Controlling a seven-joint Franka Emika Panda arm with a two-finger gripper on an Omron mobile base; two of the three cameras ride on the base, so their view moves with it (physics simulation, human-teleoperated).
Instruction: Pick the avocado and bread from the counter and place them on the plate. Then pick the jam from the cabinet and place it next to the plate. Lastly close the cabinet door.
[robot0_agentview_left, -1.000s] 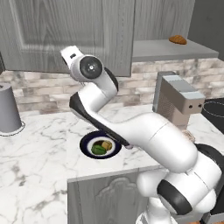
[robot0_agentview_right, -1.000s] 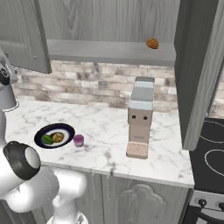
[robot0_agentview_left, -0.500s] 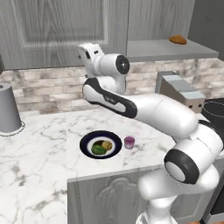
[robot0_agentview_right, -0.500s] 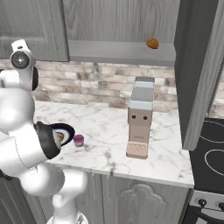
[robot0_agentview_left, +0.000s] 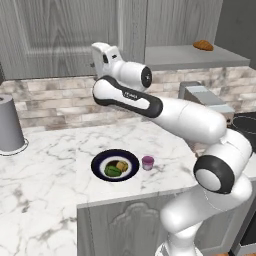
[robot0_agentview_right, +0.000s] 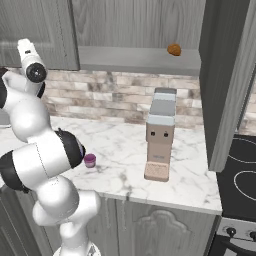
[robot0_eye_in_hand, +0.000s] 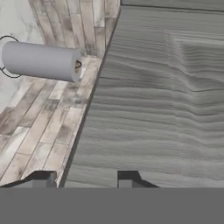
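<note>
Pincer (robot0_eye_in_hand: 85, 180) stood open, holding nothing, its two dark tips close up against the grey wood-grain cabinet door (robot0_eye_in_hand: 157, 96), near that door's free edge. Only the door seemed left to do, judging by how the other things lay.

That door was the largest thing in play — a stiff, flat panel on hinges, not fragile, and probably light to swing. Its face was smooth and offered nothing to grip in the hand view, so a flat push close to the free edge, far from the hinges, looked the sensible hold; a push near the hinge side would likely need more force and might let the tips slide.

Next in size, the white marble desk (robot0_agentview_left: 55, 185) carried the plate (robot0_agentview_left: 115, 165) with its navy rim. On the plate sat the avocado (robot0_agentview_left: 112, 171) and the bread (robot0_agentview_left: 122, 165), touching or nearly so. The jam (robot0_agentview_left: 148, 162) — a small pink-purple jar — stood upright just beside the plate's rim, on the side toward the arm's base, and needed no further handling.
</note>
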